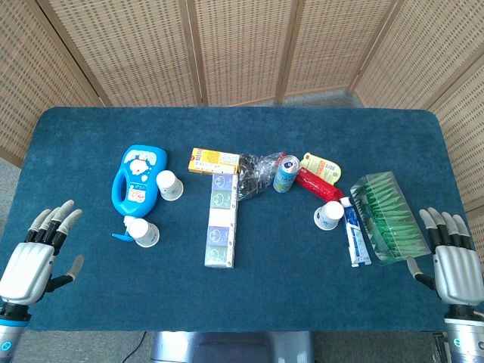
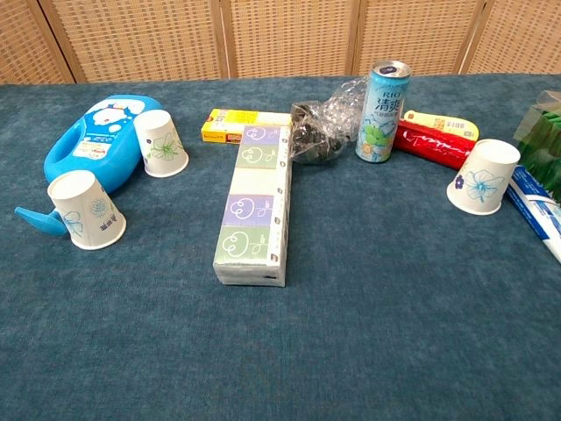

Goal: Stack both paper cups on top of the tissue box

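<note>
**Inspector:** Head view, largest item first. The blue tabletop [image 1: 91, 295] carries everything. What lies at its centre?

**Assistant:** The tissue box [image 1: 221, 219], long and flat, runs from mid-table toward the near edge. Nothing rests on it. In the chest view it is the pale box [image 2: 254, 203] with green and purple panels.

**Inspector:** The larger items around it?

**Assistant:** A blue bottle [image 1: 137, 178] lies on its side to the left. A clear pack of green sachets [image 1: 386, 217] lies at the right, with a toothpaste tube [image 1: 355, 234] just beside it. A yellow box [image 1: 215, 160] touches the far end of the tissue box. Next come a crumpled plastic bag [image 1: 259, 172], an upright drink can [image 1: 286, 173], a red packet [image 1: 318, 184] and a yellow packet [image 1: 321, 164].

**Inspector:** The cups?

**Assistant:** Three show, all upside down on the tabletop. The first paper cup [image 1: 169, 184] stands against the blue bottle's right side; the second paper cup [image 1: 141, 231] stands nearer, at the bottle's spout. Both sit left of the tissue box, apart from it. The third paper cup [image 1: 329, 215] stands right of the box, between the red packet and the toothpaste tube.

**Inspector:** The hands?

**Assistant:** The left hand [image 1: 38, 257] sits at the near left corner, fingers spread, holding nothing. The right hand [image 1: 450, 261] sits at the near right corner, fingers extended and apart, likewise empty. Both are well apart from the cups. The chest view shows neither hand.
</note>
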`<action>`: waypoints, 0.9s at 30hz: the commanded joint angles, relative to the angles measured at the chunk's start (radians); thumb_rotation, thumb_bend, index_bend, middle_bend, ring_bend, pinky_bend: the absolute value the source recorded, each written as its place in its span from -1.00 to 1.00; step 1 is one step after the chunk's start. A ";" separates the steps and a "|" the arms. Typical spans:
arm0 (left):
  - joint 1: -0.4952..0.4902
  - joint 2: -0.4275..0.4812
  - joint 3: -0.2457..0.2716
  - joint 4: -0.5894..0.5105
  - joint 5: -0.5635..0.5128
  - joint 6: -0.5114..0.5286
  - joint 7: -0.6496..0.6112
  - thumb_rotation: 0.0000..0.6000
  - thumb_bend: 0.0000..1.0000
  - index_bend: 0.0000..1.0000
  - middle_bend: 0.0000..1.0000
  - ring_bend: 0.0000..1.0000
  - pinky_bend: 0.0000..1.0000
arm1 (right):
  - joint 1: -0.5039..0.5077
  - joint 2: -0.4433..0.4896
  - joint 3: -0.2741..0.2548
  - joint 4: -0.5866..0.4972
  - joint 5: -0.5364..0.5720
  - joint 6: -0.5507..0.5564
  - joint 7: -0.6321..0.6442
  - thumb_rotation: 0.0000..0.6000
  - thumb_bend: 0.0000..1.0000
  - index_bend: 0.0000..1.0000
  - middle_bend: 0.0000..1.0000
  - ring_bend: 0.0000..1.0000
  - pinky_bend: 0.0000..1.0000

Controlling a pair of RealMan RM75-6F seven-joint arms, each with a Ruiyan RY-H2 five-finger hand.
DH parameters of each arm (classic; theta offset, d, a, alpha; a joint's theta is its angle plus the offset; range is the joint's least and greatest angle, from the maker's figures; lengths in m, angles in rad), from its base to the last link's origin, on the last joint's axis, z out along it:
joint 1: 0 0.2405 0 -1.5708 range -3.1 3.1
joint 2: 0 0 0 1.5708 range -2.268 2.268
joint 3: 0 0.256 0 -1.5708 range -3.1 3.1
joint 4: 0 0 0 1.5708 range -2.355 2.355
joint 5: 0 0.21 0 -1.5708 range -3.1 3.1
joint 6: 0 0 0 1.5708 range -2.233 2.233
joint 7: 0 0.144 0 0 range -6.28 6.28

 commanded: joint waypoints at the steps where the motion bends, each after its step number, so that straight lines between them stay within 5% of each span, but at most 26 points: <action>1: -0.004 -0.002 -0.002 0.000 -0.005 -0.007 0.004 1.00 -0.04 -0.96 -0.94 -1.00 -1.00 | 0.002 0.001 0.002 -0.001 0.000 0.000 0.005 1.00 -0.30 -1.00 -1.00 -1.00 -0.90; 18: -0.023 0.031 -0.011 -0.032 -0.033 -0.039 0.035 1.00 -0.04 -0.99 -0.95 -1.00 -0.99 | 0.001 -0.005 0.001 0.021 -0.006 0.003 0.040 1.00 -0.30 -1.00 -1.00 -1.00 -0.90; 27: -0.068 0.041 -0.004 -0.038 -0.129 -0.157 0.102 1.00 -0.04 -1.00 -0.99 -1.00 -0.99 | -0.001 0.002 0.000 0.020 0.001 0.000 0.045 1.00 -0.30 -1.00 -1.00 -1.00 -0.90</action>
